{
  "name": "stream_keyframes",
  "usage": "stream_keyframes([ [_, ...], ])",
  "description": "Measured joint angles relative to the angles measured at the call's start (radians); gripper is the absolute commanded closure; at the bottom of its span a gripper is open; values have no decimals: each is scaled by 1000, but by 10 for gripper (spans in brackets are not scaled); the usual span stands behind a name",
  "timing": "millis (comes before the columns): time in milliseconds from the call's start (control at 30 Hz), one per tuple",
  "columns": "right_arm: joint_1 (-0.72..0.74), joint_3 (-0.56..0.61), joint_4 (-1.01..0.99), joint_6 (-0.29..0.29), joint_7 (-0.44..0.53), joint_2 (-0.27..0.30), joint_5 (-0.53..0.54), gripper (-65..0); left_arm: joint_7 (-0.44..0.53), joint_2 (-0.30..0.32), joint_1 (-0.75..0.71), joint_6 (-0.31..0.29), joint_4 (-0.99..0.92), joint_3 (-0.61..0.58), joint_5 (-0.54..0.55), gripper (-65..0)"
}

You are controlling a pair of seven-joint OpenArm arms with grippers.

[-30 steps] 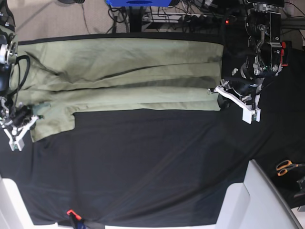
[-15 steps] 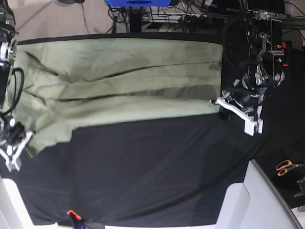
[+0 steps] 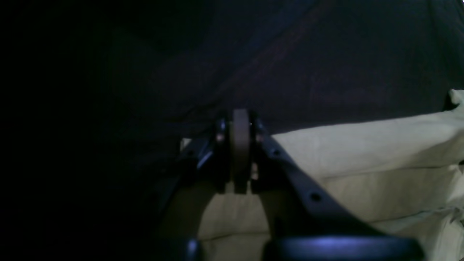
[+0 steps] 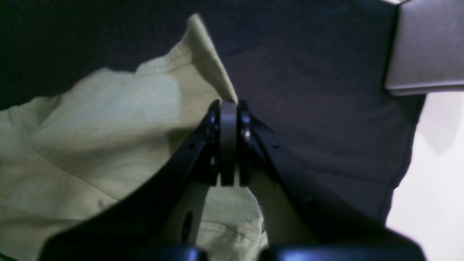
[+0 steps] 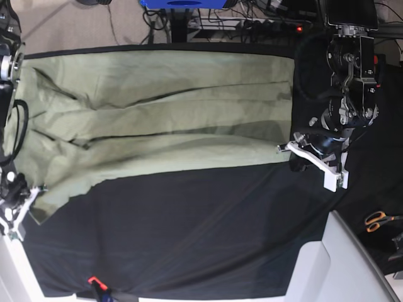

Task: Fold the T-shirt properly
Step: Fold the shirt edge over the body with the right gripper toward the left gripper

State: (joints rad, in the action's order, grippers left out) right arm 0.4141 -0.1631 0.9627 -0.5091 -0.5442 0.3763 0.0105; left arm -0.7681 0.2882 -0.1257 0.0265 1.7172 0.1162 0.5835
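Base view: T-shirt [image 5: 157,119] spread lengthwise across the far half of the black table cloth [image 5: 189,233], near edge now drawn further toward the camera than a second ago, running on a slant from hem corner to sleeve end. Left gripper [image 5: 284,148] pinched on the hem corner at this view's right; right gripper [image 5: 30,195] pinched on the sleeve-end corner at the left, lower and further out than half a second ago. Meaning, probably: the folded-over layer being pulled back open or dragged flat (hard to say which), so the folding proper not far along. Long creases across the body, still to be smoothed.

Left wrist view: jaws closed tight, pale green fabric running under them to the right, dark cloth beyond. Grip on the cloth edge likely, though the pinch itself too dark to make out.

Right wrist view: jaws closed, a peaked corner of the T-shirt rising just at the tips, the rest of the garment slack to the left.

Around: orange-handled scissors [image 5: 376,220] off the cloth at the right, a white panel [image 5: 340,264] at the near corner, cables [image 5: 252,22] behind the table. Nothing lying in the path of the pull.
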Motion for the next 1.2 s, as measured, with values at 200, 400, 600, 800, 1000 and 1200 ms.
stream_keyframes([
  [200,0,0,71,0,-3,1,0,0,0,0,0,0,0,0,0,0],
  [400,0,3,111,0,0,0,1,0,0,0,1,0,0,0,0,0],
  [600,1,3,111,-1,1,-2,1,0,0,0,1,0,0,0,0,0],
  [800,1,82,171,0,1,6,-4,0,0,0,0,0,0,0,0,0],
  [1000,6,155,195,-8,7,-8,8,0,0,0,-6,0,0,1,0,0],
  [1200,18,186,193,-4,12,2,1,0,0,0,-10,0,0,1,0,0],
])
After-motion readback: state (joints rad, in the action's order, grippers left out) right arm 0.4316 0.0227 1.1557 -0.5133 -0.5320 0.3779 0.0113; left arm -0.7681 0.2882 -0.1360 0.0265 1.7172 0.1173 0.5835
